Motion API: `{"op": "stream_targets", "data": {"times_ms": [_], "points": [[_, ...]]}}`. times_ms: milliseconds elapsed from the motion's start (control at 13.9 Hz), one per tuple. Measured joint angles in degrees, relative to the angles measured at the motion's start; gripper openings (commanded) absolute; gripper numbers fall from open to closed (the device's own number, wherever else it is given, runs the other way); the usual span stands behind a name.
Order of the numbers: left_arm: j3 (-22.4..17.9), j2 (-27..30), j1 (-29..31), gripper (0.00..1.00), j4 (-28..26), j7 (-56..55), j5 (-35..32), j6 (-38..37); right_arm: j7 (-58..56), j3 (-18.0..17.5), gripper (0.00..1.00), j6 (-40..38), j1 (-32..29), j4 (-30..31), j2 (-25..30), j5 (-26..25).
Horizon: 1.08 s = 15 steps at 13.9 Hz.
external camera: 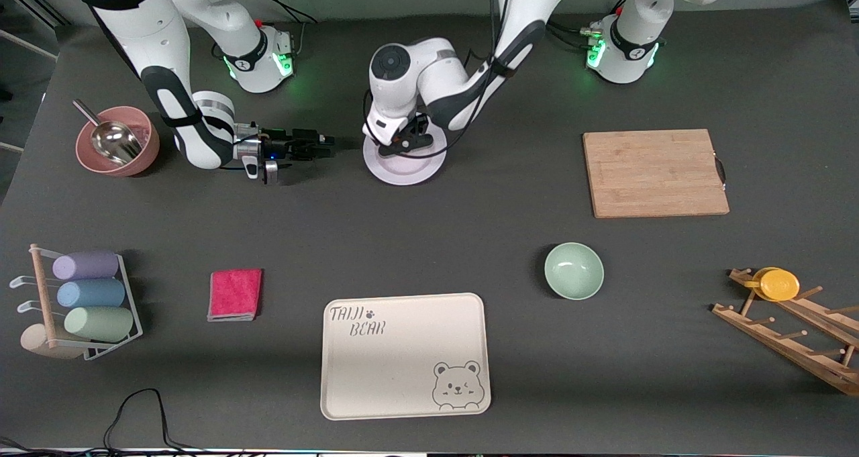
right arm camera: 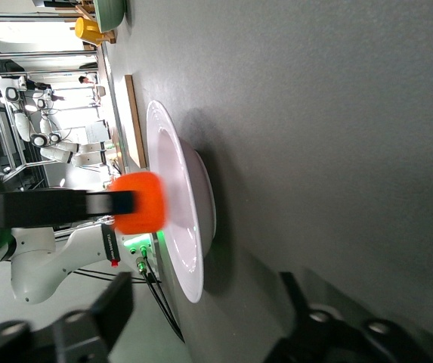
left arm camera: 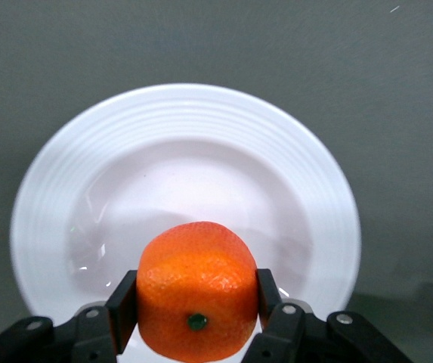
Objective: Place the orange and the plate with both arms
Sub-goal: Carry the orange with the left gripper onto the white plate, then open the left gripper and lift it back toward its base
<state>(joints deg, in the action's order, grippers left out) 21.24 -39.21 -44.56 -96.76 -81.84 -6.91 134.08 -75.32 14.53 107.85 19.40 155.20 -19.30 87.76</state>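
The white plate (external camera: 402, 174) lies on the dark table midway between the two arm bases. My left gripper (external camera: 402, 145) hangs just over it, shut on the orange (left arm camera: 197, 291), which sits low above the plate's well (left arm camera: 186, 151). The hand hides the orange in the front view. In the right wrist view the orange (right arm camera: 140, 203) shows close to the plate (right arm camera: 186, 219). My right gripper (external camera: 325, 141) lies low and level beside the plate, toward the right arm's end of the table. Its jaws stand open just short of the plate's rim, with nothing gripped (right arm camera: 201, 310).
A pink bowl with a metal scoop (external camera: 117, 141) stands near the right arm. A wooden cutting board (external camera: 654, 172), a green bowl (external camera: 574, 270), a cream bear tray (external camera: 406, 356), a pink cloth (external camera: 235, 294), a roll rack (external camera: 87, 302) and a wooden rack (external camera: 792, 336) lie nearer the camera.
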Motion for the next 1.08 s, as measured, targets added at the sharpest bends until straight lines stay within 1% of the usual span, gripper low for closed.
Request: {"op": "stream_targets", "data": {"times_ms": [72, 143, 215, 430, 574, 717, 933, 1076], "points": [[0.00, -1.22, -0.06, 0.35, 0.11, -0.09, -0.49, 0.56, 0.00, 0.00, 0.52, 0.00, 0.00, -0.05, -0.05, 0.00], [0.01, -1.79, -0.05, 0.92, 0.44, -0.12, -0.60, 0.63, 0.00, 0.00, 0.52, -0.01, 0.00, -0.08, -0.10, 0.01], [0.00, -1.73, -0.06, 1.00, 0.85, -0.13, -0.72, 0.58, 0.00, 0.01, 0.52, -0.01, 0.00, -0.10, -0.15, 0.02], [0.00, -1.61, -0.07, 1.00, 1.47, -0.18, -0.98, 0.15, -0.32, 0.04, 0.52, -0.01, 0.00, -0.17, -0.21, 0.03], [-0.05, -1.24, -0.01, 1.00, 1.96, -0.21, -1.04, -2.03, -1.85, 0.06, 0.52, 0.00, 0.00, -0.33, -0.67, 0.03], [-0.23, 0.38, 0.62, 1.00, 3.11, -0.20, -1.11, -5.54, -2.97, 0.09, 0.52, -0.01, -0.01, -0.82, -1.62, 0.03], [-0.22, 6.63, 4.86, 1.00, 4.30, 2.42, 0.36, -13.69, -3.41, 0.09, 0.52, -0.02, -0.03, -1.52, -2.53, 0.03], [-0.33, 11.66, 9.66, 1.00, 4.42, 8.88, 3.84, -20.58, -3.51, 0.06, 0.52, -0.03, 0.01, -1.67, -2.78, 1.36]]}}
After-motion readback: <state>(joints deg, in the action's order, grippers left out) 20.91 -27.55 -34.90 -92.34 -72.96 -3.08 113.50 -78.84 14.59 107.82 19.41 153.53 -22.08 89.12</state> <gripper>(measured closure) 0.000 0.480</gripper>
